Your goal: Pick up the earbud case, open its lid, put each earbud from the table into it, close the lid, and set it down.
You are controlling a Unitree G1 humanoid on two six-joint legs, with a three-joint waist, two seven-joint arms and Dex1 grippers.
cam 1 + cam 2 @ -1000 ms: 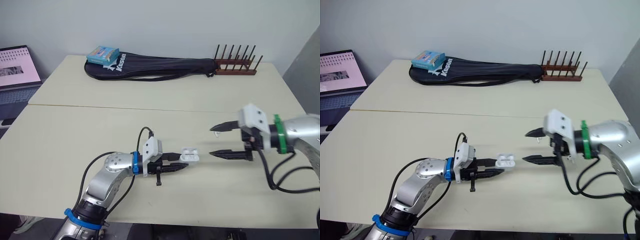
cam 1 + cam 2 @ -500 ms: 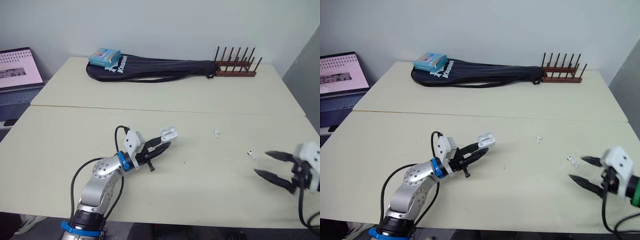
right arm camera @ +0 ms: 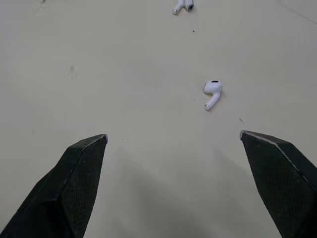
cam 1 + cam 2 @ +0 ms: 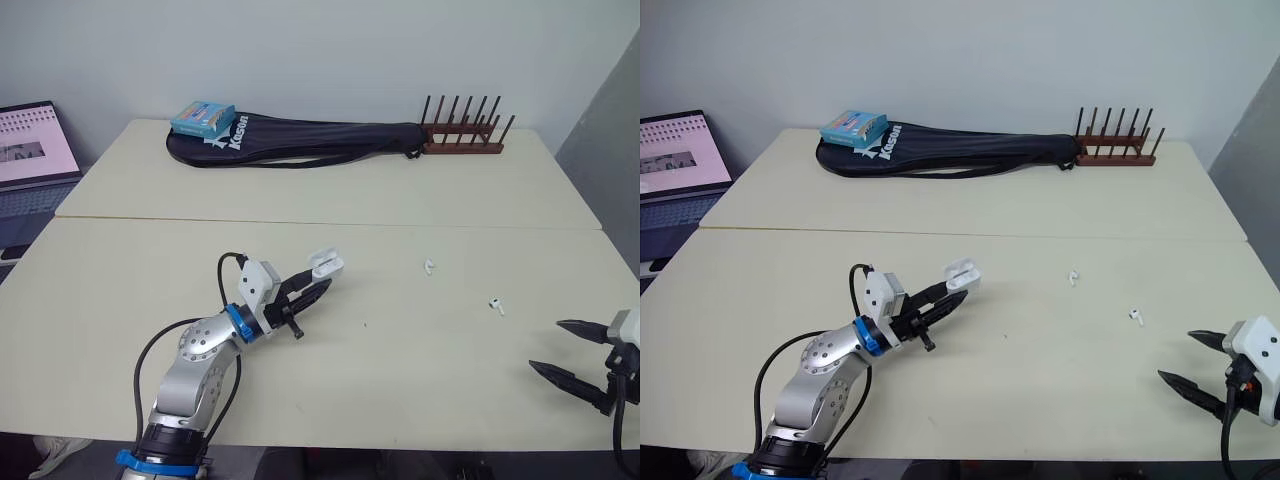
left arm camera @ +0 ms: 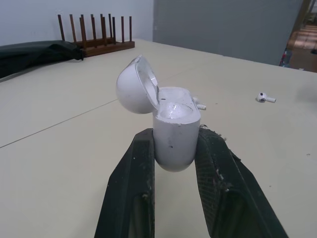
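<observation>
Two cream surfaces (image 4: 480,190) abut along one seam. A pale wall (image 4: 330,50) stands behind the far edge, a grey panel (image 4: 610,120) beside it.

Your case (image 5: 176,139) is small, white and rounded. Its lid (image 5: 134,87) is swung open and tipped back on the hinge. The left gripper (image 4: 322,283) pinches the lower body of the case between its fingers and holds it above the table, left of centre. Two white buds lie loose on the table to the right, well apart from the case. The far earbud (image 4: 428,267) lies near the middle. The near earbud (image 4: 494,305) lies further right, on its side.
</observation>
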